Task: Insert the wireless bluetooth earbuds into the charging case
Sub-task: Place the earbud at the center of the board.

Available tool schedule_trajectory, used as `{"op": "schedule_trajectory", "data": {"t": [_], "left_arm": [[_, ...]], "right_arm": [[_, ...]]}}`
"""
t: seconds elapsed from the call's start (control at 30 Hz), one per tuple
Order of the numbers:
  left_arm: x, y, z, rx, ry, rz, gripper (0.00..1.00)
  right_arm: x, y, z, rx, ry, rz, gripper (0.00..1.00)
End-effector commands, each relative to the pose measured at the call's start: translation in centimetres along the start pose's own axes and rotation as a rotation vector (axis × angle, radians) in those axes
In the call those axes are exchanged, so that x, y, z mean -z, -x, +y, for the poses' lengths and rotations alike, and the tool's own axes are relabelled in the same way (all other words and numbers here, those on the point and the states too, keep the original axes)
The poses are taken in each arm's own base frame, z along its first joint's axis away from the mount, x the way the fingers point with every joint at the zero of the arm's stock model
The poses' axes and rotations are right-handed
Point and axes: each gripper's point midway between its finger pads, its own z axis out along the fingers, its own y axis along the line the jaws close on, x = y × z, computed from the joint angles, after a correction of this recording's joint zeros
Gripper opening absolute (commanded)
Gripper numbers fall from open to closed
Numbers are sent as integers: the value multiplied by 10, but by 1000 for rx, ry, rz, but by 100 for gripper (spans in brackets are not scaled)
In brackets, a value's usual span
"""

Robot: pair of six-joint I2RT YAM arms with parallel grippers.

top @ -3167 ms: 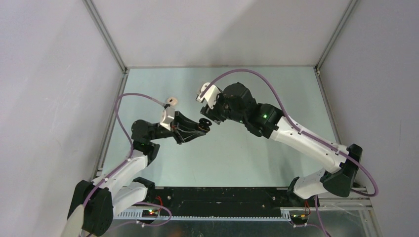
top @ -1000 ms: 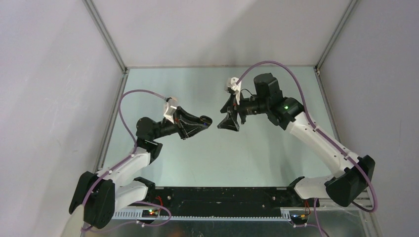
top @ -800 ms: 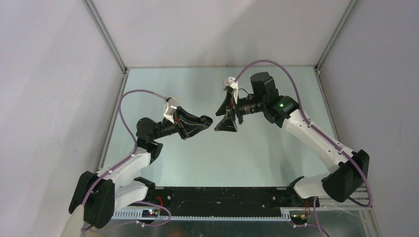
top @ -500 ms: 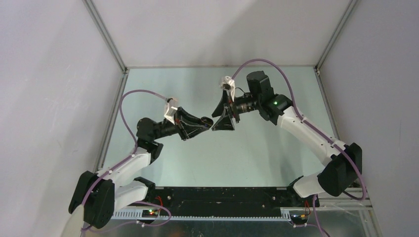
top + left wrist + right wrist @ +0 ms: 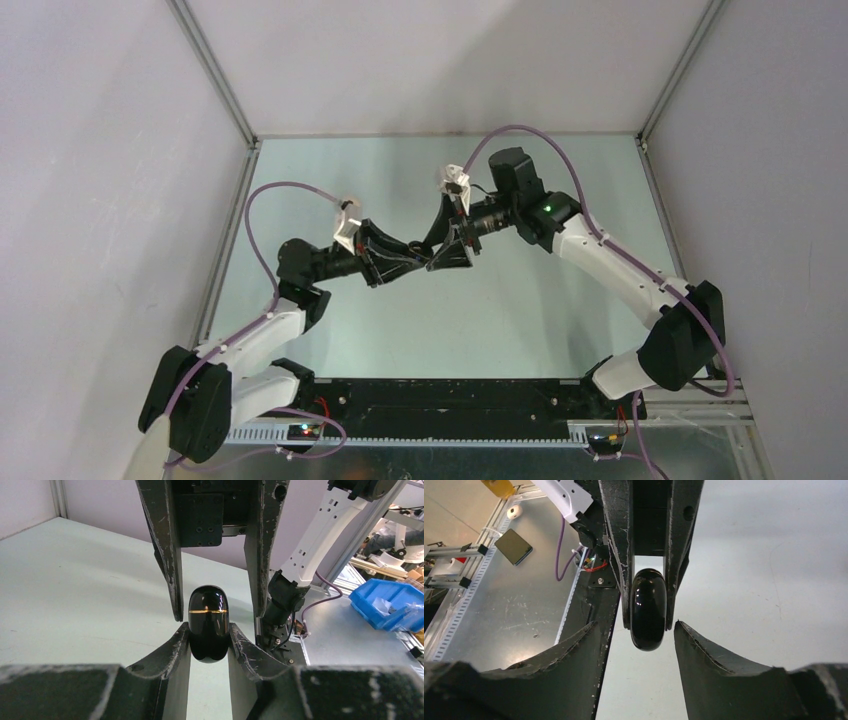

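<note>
My left gripper (image 5: 209,630) is shut on a glossy black pebble-shaped charging case (image 5: 208,622) with a thin gold seam, and its lid is closed. It holds the case above the table at mid-table (image 5: 424,261). My right gripper (image 5: 636,625) is open and faces the left one tip to tip (image 5: 447,254). Its fingers (image 5: 167,555) stand on either side of the case's far end with small gaps. The case shows in the right wrist view (image 5: 648,610) between the left gripper's fingers (image 5: 623,555). No earbuds are in view.
The pale green table top (image 5: 520,310) lies under both arms, walled by grey panels at the back and sides. Purple cables (image 5: 270,200) arc over each arm. A blue bin (image 5: 390,602) sits beyond the table's near right edge.
The right arm has swung left toward the left gripper, and its open fingers now flank the held case. The left arm has hardly moved.
</note>
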Motion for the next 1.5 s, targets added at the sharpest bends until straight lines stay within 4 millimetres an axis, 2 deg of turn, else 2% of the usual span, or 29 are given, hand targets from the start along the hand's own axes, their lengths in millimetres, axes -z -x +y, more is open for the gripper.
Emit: {"op": "schedule_trajectory", "data": {"t": [0.0, 0.1, 0.27, 0.37, 0.6, 0.7, 0.8, 1.0, 1.07, 1.17, 1.3, 1.47], "left_arm": [[-3, 8, -14, -39, -62, 0, 1], [-4, 8, -17, -38, -74, 5, 1], [-4, 7, -17, -42, -75, 7, 1], [-3, 7, -17, -46, -75, 8, 1], [-3, 6, -17, -54, -77, 12, 1], [-3, 6, -17, -52, -77, 12, 1], [-3, 7, -16, -52, -76, 12, 1], [-4, 7, -16, -53, -76, 11, 1], [-4, 6, -16, -52, -77, 13, 1], [-4, 6, -16, -53, -78, 14, 1], [-3, 6, -16, -52, -77, 15, 12], [-4, 6, -14, -49, -67, 18, 39]], "right_arm": [[-9, -1, 5, 61, 29, 11, 59], [-13, -4, 3, 69, 20, 23, 56], [-16, -8, 6, 75, 30, 34, 44], [-14, -7, 10, 70, 42, 32, 40], [-2, -1, 20, 40, 101, -2, 49], [-2, -3, 24, 29, 117, 7, 56], [-3, -4, 24, 25, 123, 20, 58], [-10, -10, 16, 20, 79, 52, 49], [-11, -10, 14, 20, 64, 58, 40], [-11, -7, 13, 24, 55, 53, 33], [-10, -4, 14, 26, 54, 53, 27], [-5, 0, 15, 34, 47, 55, 24]]}}
